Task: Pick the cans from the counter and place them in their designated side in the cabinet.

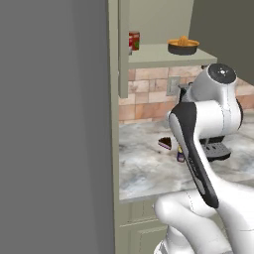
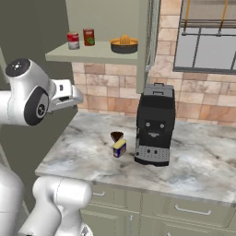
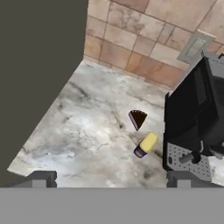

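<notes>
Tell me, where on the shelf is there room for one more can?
On the cabinet shelf, the bare patch lies between the red cans and the bowl, and along the front edge. The left end by the cans is crowded. The blue can waits on the counter.

the coffee machine (image 2: pixel 155 124) is taken as landmark. it is seen from behind-left and behind-right by the base views, looking forward and down; from above, nearer, by the hand view. the counter (image 3: pixel 87 131) beside it is shared.
</notes>
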